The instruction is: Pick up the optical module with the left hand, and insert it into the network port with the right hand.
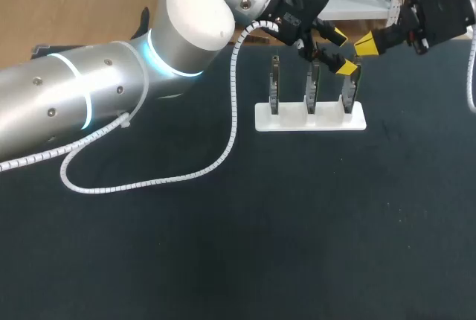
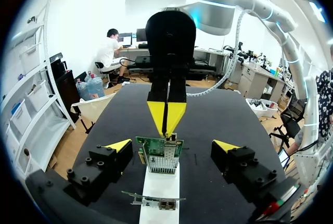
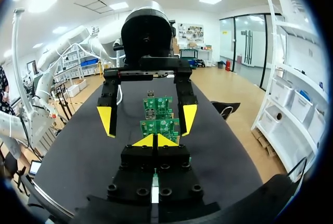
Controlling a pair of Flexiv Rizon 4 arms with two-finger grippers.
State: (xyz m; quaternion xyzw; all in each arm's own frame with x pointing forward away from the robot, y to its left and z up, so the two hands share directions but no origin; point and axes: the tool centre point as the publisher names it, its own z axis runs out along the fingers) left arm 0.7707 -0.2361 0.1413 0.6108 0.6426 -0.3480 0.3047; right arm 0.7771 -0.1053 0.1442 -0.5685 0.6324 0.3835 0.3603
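A white stand point(image 1: 311, 117) holds three upright green circuit boards in a row. My left gripper point(image 1: 341, 50) hangs open over the right-end board point(image 1: 349, 91). In the left wrist view its tips point(image 2: 171, 146) stand wide on either side of that board point(image 2: 159, 149) without touching it. A silver ribbed port cage point(image 2: 161, 164) sits on the board. My right gripper point(image 1: 366, 45) is shut, and its joined tips point(image 2: 166, 117) point at the same board's top edge from the other side. From the right wrist view the shut tips point(image 3: 155, 140) face the boards point(image 3: 160, 127). I cannot pick out a separate optical module.
A white coiled cable point(image 1: 149, 178) from my left arm lies looped on the dark table point(image 1: 297, 245) left of the stand. The other two boards point(image 1: 312, 85) point(image 1: 274, 85) stand close to the left of the straddled one.
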